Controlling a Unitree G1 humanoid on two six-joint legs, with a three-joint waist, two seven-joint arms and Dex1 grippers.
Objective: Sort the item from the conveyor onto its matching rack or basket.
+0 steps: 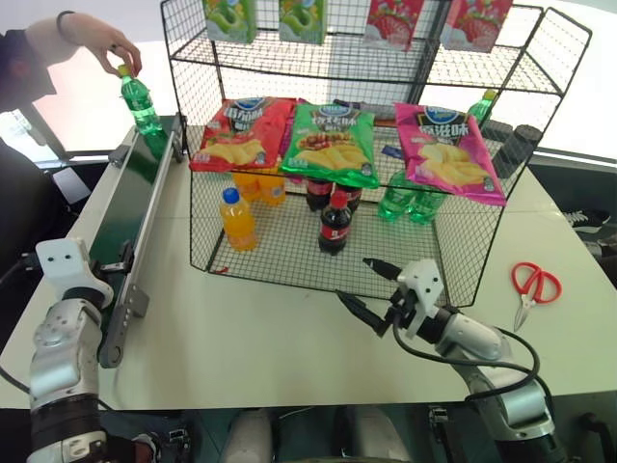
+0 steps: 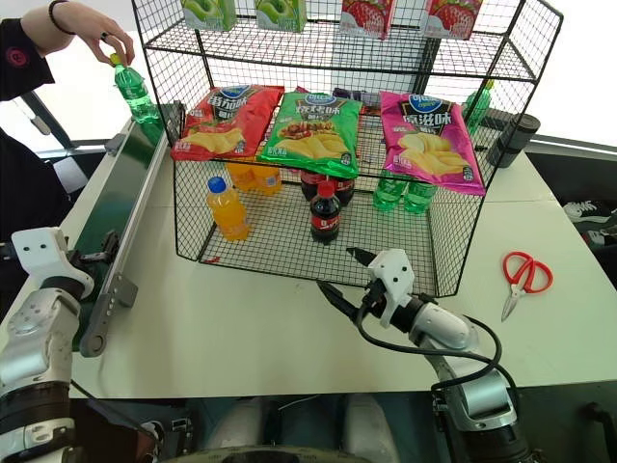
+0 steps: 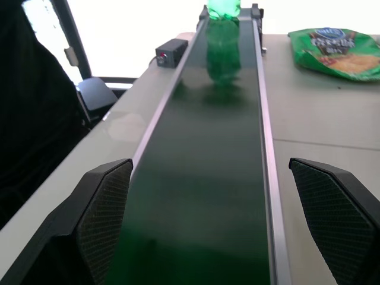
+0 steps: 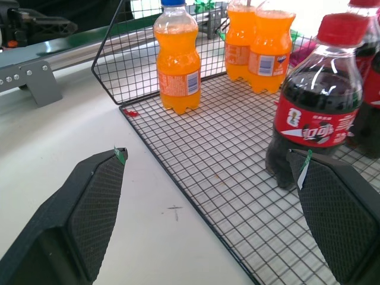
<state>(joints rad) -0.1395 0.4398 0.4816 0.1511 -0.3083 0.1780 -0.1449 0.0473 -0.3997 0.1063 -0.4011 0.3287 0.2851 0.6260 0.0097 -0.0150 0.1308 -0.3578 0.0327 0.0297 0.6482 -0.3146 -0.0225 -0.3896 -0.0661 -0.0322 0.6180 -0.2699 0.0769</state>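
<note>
The soda bottle point(image 1: 141, 104) is clear green with a yellow cap and stands on the dark green belt of the conveyor point(image 1: 145, 198), which has a grey metal frame. Beside the conveyor, the rack point(image 1: 357, 145) is black wire mesh. On its middle tier lie 3 chip bags: red point(image 1: 241, 135), green point(image 1: 333, 145) and pink point(image 1: 448, 152), each with yellow chips printed on it. Below them stand an orange bottle point(image 1: 237, 220) with a blue cap and a dark cola bottle point(image 1: 335, 224) with a red cap and red label. Right of the rack lie red-handled scissors point(image 1: 533, 287) on the white table point(image 1: 251, 338).
</note>
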